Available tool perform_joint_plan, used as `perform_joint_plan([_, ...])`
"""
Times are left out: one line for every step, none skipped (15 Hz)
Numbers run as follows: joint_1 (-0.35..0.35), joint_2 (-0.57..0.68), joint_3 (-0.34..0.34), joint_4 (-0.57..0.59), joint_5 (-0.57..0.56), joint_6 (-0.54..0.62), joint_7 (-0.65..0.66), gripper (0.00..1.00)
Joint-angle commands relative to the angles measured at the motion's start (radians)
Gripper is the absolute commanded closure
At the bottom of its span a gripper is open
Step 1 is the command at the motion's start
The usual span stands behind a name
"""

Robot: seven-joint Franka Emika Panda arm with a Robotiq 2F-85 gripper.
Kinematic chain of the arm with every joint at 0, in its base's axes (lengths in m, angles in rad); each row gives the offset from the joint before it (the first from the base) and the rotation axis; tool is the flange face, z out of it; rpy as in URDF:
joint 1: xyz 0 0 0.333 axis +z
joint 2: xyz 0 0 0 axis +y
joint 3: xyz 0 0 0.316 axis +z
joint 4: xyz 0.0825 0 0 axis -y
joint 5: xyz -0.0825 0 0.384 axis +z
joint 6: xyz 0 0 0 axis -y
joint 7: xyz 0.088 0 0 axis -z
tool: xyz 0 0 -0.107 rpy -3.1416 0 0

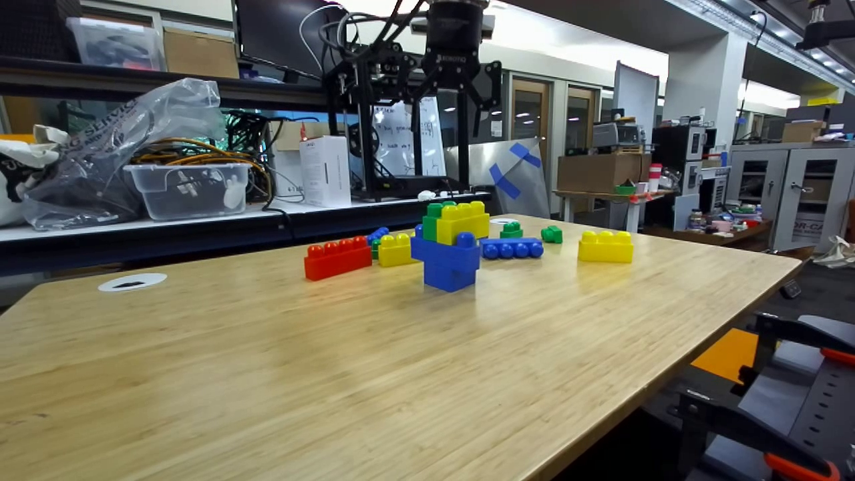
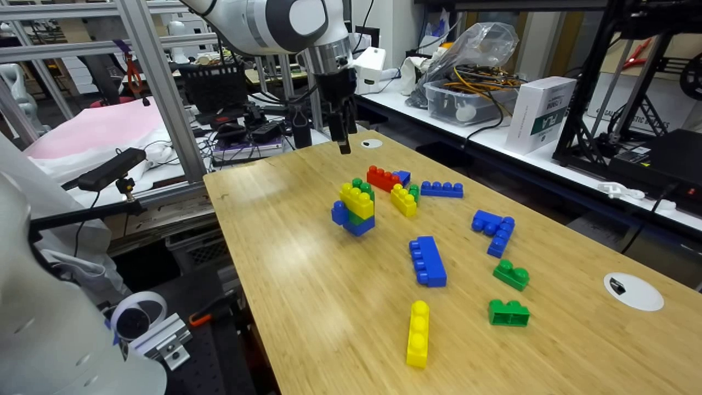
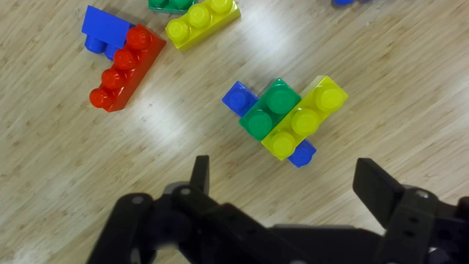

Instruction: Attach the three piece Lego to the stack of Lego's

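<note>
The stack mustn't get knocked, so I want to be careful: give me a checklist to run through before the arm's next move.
1. Gripper open, holding nothing: ok.
2. Gripper clear of the stack: ok, apart in both exterior views.
3. Yellow Lego on the stack: ok, side by side with the green Lego.
4. Yellow Lego pressed fully down: cannot tell.
5. Stack upright: ok.
6. Red Lego apart from the stack: ok in the wrist view.

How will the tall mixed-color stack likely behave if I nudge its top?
The stack may tip rather than slide, since its upper blue brick juts past the lowest block. Its glossy plastic looks light and probably slippery. The crisp, straight edges suggest stiffness.
</note>
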Motion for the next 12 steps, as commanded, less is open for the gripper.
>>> perform_joint_plan([-0.002, -0.048, -0.019, -0.037, 0.025, 0.010, -0.070, 0.00])
perform_joint_plan([-0.005, -0.055, -0.027, -0.038, 0.023, 0.005, -0.067, 0.00])
perform_joint_plan([-0.008, -0.060, -0.035, -0.040, 0.024, 0.004, -0.054, 0.00])
perform_joint_plan([-0.015, -0.059, -0.044, -0.035, 0.019, -0.008, -0.018, 0.00])
perform_joint_plan([-0.022, -0.059, -0.054, -0.032, 0.017, -0.019, 0.021, 0.00])
perform_joint_plan([-0.028, -0.058, -0.062, -0.033, 0.006, -0.020, 0.054, 0.00])
perform_joint_plan([-0.034, -0.055, -0.072, -0.040, 0.010, -0.010, 0.076, 0.00])
perform_joint_plan([-0.039, -0.052, -0.080, -0.045, 0.017, -0.004, 0.088, 0.00])
perform_joint_plan([-0.043, -0.049, -0.089, -0.052, 0.024, 0.002, 0.095, 0.00])
perform_joint_plan([-0.045, -0.048, -0.094, -0.067, 0.027, 0.014, 0.108, 0.00])
perform_joint_plan([-0.044, -0.053, -0.093, -0.103, 0.026, 0.048, 0.136, 0.00])
perform_joint_plan([-0.038, -0.059, -0.083, -0.154, 0.010, 0.101, 0.190, 0.00])
